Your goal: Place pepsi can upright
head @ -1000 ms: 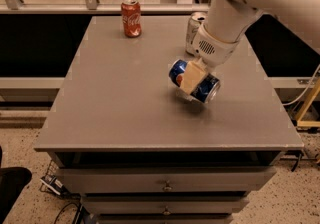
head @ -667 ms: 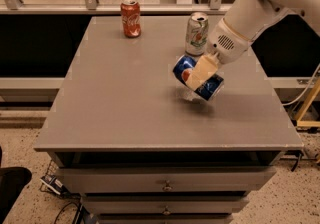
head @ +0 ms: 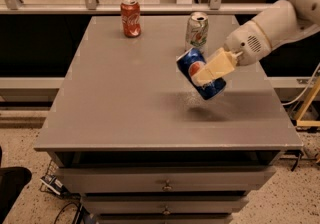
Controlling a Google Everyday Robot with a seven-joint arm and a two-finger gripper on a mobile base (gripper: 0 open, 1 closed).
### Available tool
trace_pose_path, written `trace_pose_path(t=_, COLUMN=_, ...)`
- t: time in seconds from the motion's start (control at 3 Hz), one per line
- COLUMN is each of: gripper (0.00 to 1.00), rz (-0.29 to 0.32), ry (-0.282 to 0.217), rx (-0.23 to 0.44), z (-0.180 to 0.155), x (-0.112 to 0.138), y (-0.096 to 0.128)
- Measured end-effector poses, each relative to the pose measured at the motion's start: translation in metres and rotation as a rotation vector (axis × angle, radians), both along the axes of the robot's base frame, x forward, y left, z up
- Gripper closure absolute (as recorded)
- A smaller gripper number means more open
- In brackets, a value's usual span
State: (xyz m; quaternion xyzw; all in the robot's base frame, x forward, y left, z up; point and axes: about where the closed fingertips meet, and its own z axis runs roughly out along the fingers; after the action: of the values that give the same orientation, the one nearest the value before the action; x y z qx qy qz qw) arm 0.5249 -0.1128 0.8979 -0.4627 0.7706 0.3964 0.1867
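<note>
The blue pepsi can with its red-white-blue logo is held tilted in the air above the right part of the grey table. Its shadow lies on the table just below it. My gripper reaches in from the right on a white arm and is shut on the can, with a cream finger across the can's front.
A red cola can stands upright at the back of the table. A white-and-green can stands upright at the back right, just behind the held can. Drawers sit below the table's front edge. A railing runs behind the table.
The arm has swung back to the right and lifted the pepsi can higher off the table. The can has turned more toward upright.
</note>
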Motion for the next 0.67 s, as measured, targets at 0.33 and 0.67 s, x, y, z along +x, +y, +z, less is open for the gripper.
trace_pose_path(t=0.33, gripper=1.00, rz=-0.027, ry=-0.082, rx=0.178, z=0.022, x=-0.017, y=-0.016)
trace_pose_path(t=0.67, gripper=1.00, rz=-0.054, ry=-0.162, rx=0.305, z=0.029, x=-0.027, y=-0.021)
